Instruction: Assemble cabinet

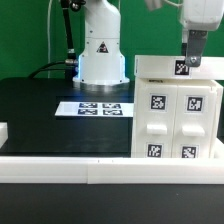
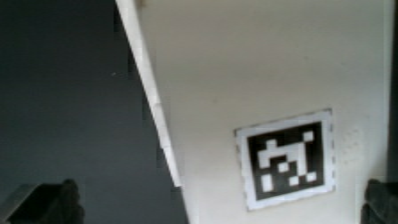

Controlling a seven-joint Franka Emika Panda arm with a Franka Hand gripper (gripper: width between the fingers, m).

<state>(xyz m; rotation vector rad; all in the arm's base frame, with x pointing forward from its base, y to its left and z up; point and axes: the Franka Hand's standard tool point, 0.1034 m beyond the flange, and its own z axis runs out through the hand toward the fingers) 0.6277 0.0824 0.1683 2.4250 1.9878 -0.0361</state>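
The cabinet (image 1: 178,112) is a large white boxy body with tagged front panels, standing on the black table at the exterior view's right. My gripper (image 1: 191,58) hangs right over its top, by a tag (image 1: 184,68) on the upper part. In the wrist view the cabinet's white surface (image 2: 222,90) and a square tag (image 2: 285,160) fill the right part of the picture. My gripper (image 2: 214,205) is open: one dark finger (image 2: 45,200) stands off the white edge over the black table, and the other (image 2: 384,198) is at the far side.
The marker board (image 1: 100,107) lies flat in front of the robot base (image 1: 100,55). A white rail (image 1: 90,170) runs along the table's front edge. A small white piece (image 1: 3,131) shows at the exterior view's left edge.
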